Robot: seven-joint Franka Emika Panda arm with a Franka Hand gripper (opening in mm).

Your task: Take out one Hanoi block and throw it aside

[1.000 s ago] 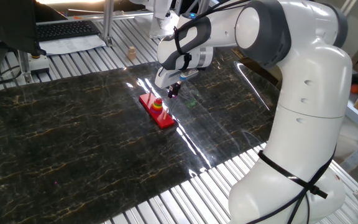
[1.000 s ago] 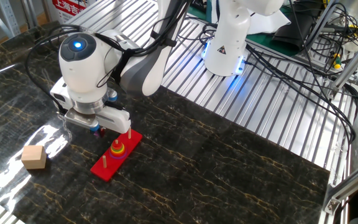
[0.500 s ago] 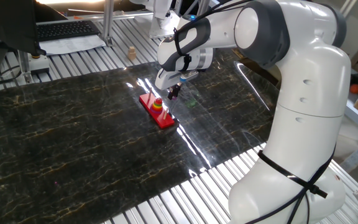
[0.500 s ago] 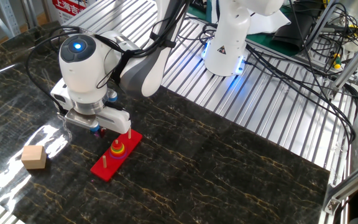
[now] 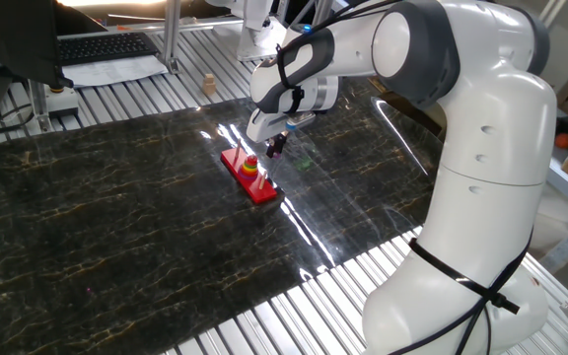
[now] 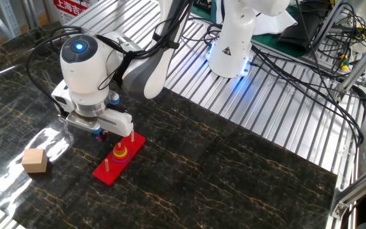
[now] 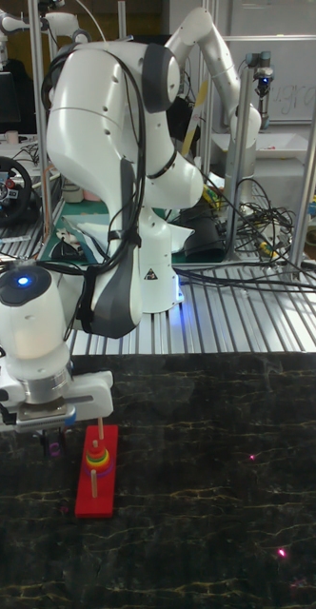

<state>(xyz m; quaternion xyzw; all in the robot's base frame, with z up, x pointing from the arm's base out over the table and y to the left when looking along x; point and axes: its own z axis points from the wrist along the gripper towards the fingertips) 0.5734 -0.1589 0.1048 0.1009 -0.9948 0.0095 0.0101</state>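
Over dark marble table (image 5: pixel 116 227), end effector (image 5: pixel 275 147) pinches Hanoi block (image 7: pixel 55 447)

One fixed view: looks down from high beside my white base (image 5: pixel 481 197), across the dark marble mat (image 5: pixel 116 217) toward a keyboard desk.
The other fixed view: faces back from the opposite side, raised, nearer, my base (image 6: pixel 230 38) at the far edge.
Tall fixed view: raised, close, looking down over the mat (image 7: pixel 206 476), facing my base (image 7: pixel 148 257) head-on.
Shared: all three hold the red peg base (image 5: pixel 249 177) (image 6: pixel 118 159) (image 7: pixel 94 476) and my wrist above it.
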